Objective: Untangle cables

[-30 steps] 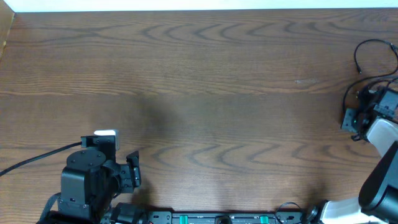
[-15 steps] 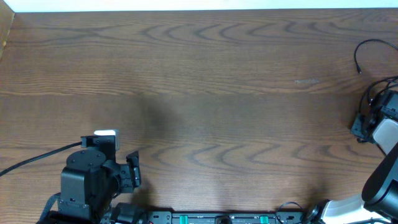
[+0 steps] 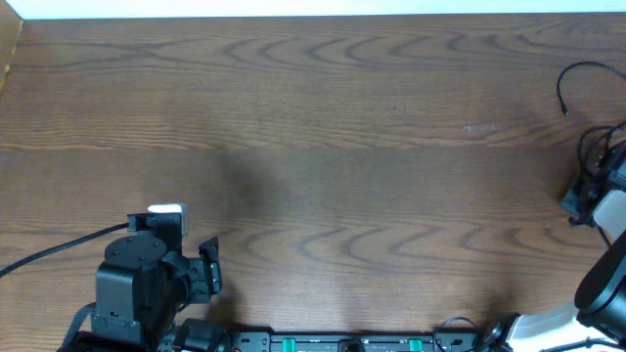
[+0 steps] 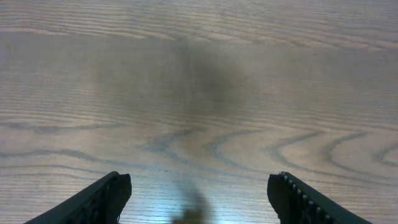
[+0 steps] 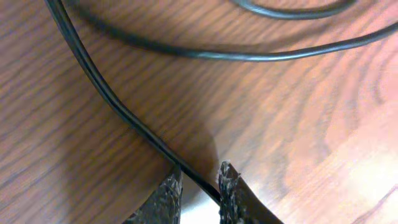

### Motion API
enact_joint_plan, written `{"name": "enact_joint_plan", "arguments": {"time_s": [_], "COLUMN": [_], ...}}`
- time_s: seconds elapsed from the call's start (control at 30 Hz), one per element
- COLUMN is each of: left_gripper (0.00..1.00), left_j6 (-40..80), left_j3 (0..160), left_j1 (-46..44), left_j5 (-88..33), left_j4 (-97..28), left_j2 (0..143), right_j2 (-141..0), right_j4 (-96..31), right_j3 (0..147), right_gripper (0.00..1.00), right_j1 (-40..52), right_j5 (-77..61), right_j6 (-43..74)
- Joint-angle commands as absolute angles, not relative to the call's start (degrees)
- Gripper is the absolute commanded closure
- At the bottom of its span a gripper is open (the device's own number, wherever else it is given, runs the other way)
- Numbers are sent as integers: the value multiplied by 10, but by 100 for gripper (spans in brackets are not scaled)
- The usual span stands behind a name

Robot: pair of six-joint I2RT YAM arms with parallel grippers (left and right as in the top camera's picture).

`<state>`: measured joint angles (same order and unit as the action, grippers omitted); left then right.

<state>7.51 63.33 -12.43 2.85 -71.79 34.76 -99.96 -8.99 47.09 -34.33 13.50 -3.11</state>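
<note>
Black cables (image 3: pixel 585 65) lie at the far right edge of the table (image 3: pixel 342 127), some of them further right than a sec ago. The thin loop w/ its plug end is unmoved, and the rest of the bundle sits by the right arm.

Vs. the earlier overhead frame, the right gripper (image 3: pixel 577 200) has slid further right, toward the table edge, so less of the arm shows in view. The strands near it look pulled that way a bit. The left arm hasn't budged.

Right gripper (image 5: pixel 199 183), wrist view: the fingers (image 5: pixel 168 193) are nearly together, w/ only a narrow gap left. One black cable strand (image 5: pixel 99 87) runs diagonally down the wood and passes straight into that gap, close against the right finger, w/ a sliver of bright table showing on the other side. Can't tell if it's actually pinched, as the pads below are out of frame. A 2nd strand (image 5: pixel 249 56) curves across the wood above, apart from the fingers.

Left gripper (image 4: pixel 199 193): the fingers are wide apart, holding nothing and touching nothing. It hangs over bare wood at the near left, well away from the cables.
</note>
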Motion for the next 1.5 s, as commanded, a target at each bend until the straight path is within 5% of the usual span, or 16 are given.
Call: {"name": "enact_joint_plan", "arguments": {"time_s": [0.0, 0.67, 0.73, 0.77, 0.83, 1.13, 1.2, 1.47], "left_gripper": [24, 24, 24, 24, 24, 24, 24, 24], "left_j6": [76, 76, 76, 76, 76, 76, 76, 71], "left_j3": [630, 630, 630, 630, 630, 630, 630, 630], "left_j1": [-122, -122, -122, -122, -122, -122, -122, -122], "left_j5": [23, 23, 23, 23, 23, 23, 23, 23], "left_j4": [-720, -726, -726, -726, -726, -724, -724, -717], "left_j2": [347, 347, 347, 347, 347, 347, 347, 347], "right_j2": [-1014, -1014, -1014, -1014, -1014, -971, -950, -826], "right_j4": [-72, 71, 81, 88, 108, 256, 295, 309], "right_j3": [460, 460, 460, 460, 460, 460, 461, 461], "right_gripper": [83, 79, 64, 45, 22, 16, 1, 1], "right_j1": [-371, -521, -529, -531, -532, -531, -528, -451], "right_j5": [134, 40, 5, -16, -55, -298, -341, -473], "right_j6": [-21, 23, 44, 64, 103, 225, 260, 291]}}
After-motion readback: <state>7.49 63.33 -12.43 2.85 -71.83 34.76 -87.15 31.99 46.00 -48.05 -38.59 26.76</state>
